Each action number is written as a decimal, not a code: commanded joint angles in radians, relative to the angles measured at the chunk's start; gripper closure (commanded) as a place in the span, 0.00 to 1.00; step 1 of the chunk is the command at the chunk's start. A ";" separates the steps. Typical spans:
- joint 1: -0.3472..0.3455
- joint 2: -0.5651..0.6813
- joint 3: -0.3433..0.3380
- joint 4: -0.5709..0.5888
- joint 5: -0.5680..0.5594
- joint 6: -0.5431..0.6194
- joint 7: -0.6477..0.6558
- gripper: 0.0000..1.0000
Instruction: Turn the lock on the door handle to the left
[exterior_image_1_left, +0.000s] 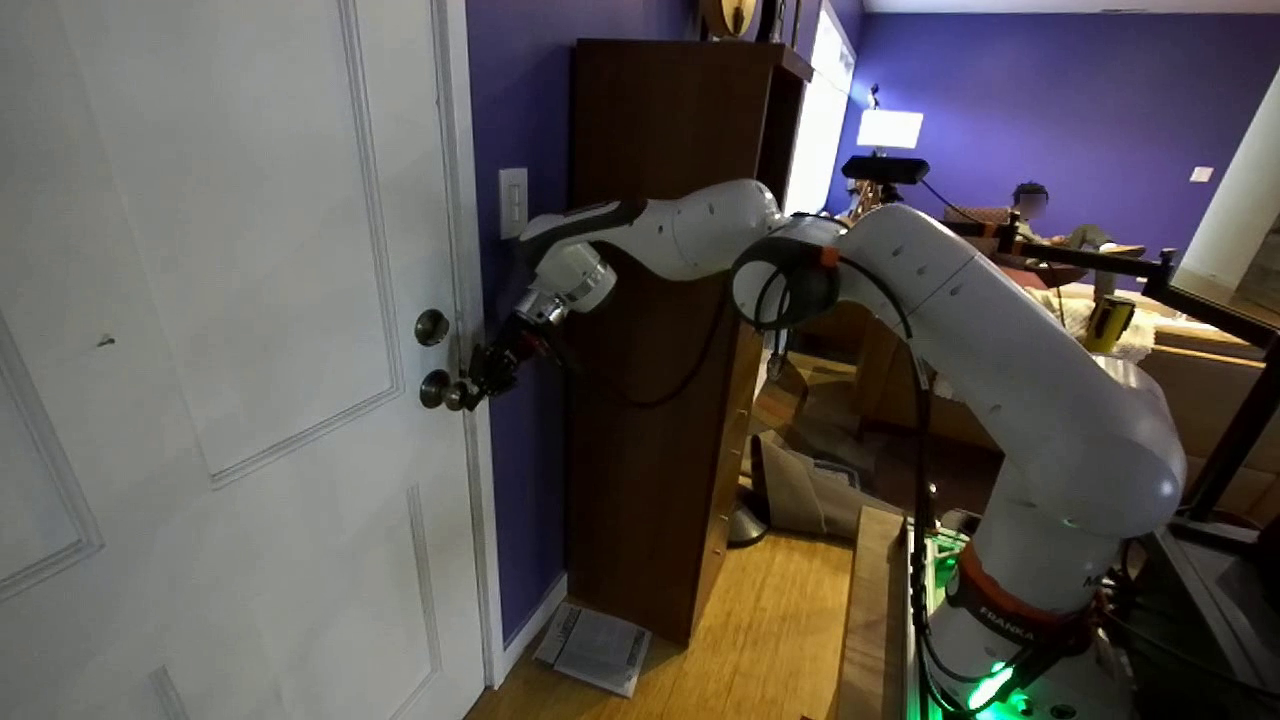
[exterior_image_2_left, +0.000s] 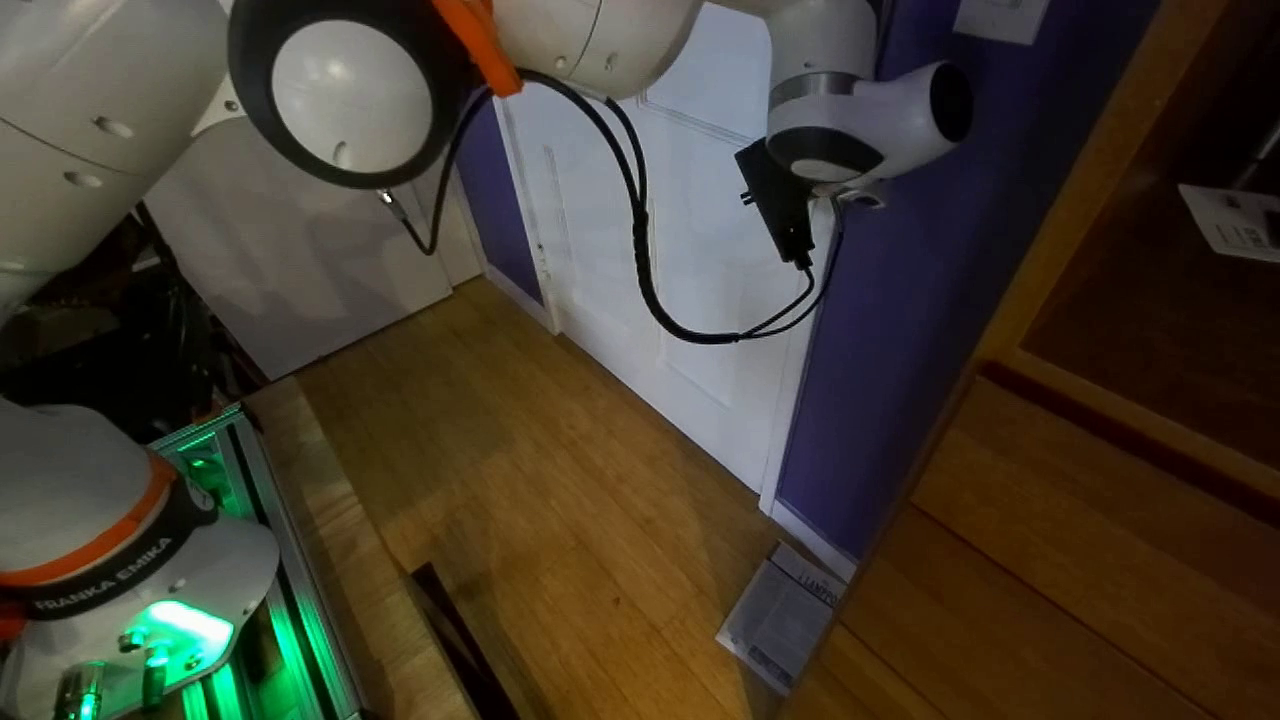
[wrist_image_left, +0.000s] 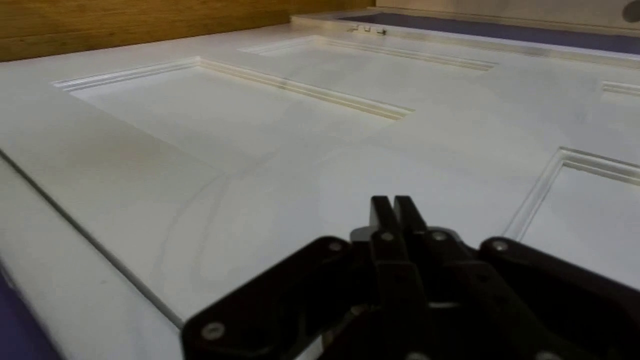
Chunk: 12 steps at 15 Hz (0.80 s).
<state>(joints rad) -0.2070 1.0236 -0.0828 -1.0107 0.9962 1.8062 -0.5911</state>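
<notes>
The door handle (exterior_image_1_left: 447, 391), a small dark round knob, sits near the edge of the white panelled door (exterior_image_1_left: 290, 300) in an exterior view. My gripper (exterior_image_1_left: 471, 397) is right at the knob's face there, its fingers partly over it. In the wrist view, my gripper's fingertips (wrist_image_left: 391, 200) are close together with a thin gap between them, over the white door (wrist_image_left: 280, 165). Nothing shows in the gap. The lock is hidden at the knob's face, so I cannot tell whether the fingers hold it. The other exterior view shows the wrist but neither the fingers nor the knob.
A silver round deadbolt (exterior_image_1_left: 431, 327) sits just above the knob. A light switch (exterior_image_1_left: 513, 202) is on the purple wall. A tall brown cabinet (exterior_image_1_left: 650, 330) stands close beside the arm. Papers (exterior_image_1_left: 597, 647) lie on the floor. A black cable loop (exterior_image_2_left: 690, 335) hangs from the arm.
</notes>
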 joint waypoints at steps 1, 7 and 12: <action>0.072 -0.055 -0.052 -0.064 -0.051 0.149 -0.037 0.99; 0.092 -0.146 0.014 -0.176 -0.275 0.326 -0.033 0.99; 0.115 -0.226 0.065 -0.289 -0.486 0.485 0.010 0.99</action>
<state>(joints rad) -0.1071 0.8418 -0.0470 -1.2248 0.6117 2.1230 -0.6128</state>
